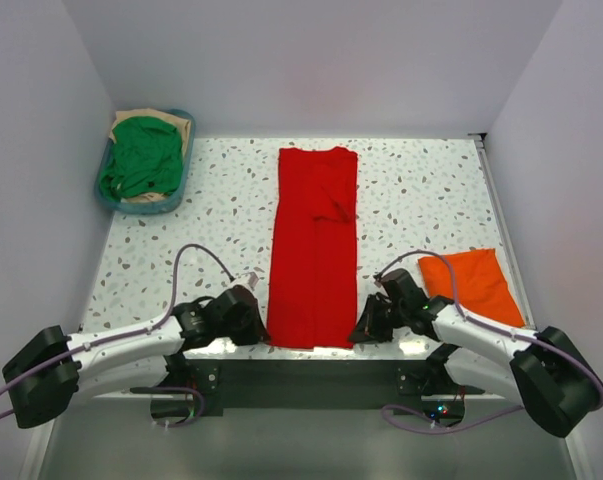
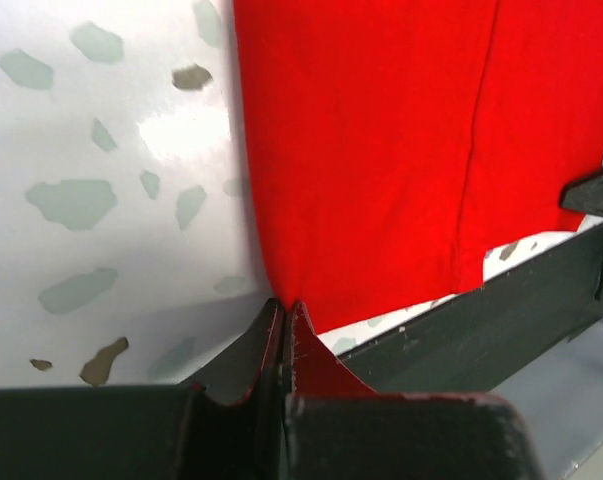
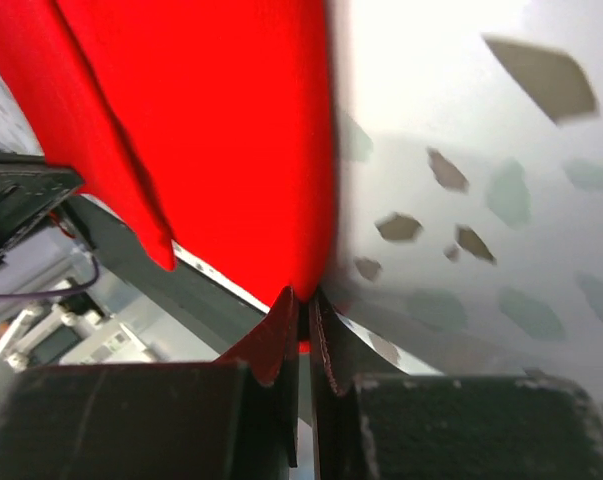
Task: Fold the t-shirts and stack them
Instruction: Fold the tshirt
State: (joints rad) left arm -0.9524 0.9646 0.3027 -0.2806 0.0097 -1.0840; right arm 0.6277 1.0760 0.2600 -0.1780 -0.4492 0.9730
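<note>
I see the red t-shirt (image 1: 314,250) folded into a long, narrow strip in the middle of the speckled table (image 1: 421,200). Its long axis runs from the near edge straight to the far side. My left gripper (image 2: 284,310) is clamped on its near left corner and my right gripper (image 3: 303,300) on its near right corner. A folded orange t-shirt (image 1: 473,283) lies just beyond the right arm. In the far left corner, well apart, a teal basket (image 1: 131,208) holds a crumpled green t-shirt (image 1: 141,158) over a tan one (image 1: 166,122).
</note>
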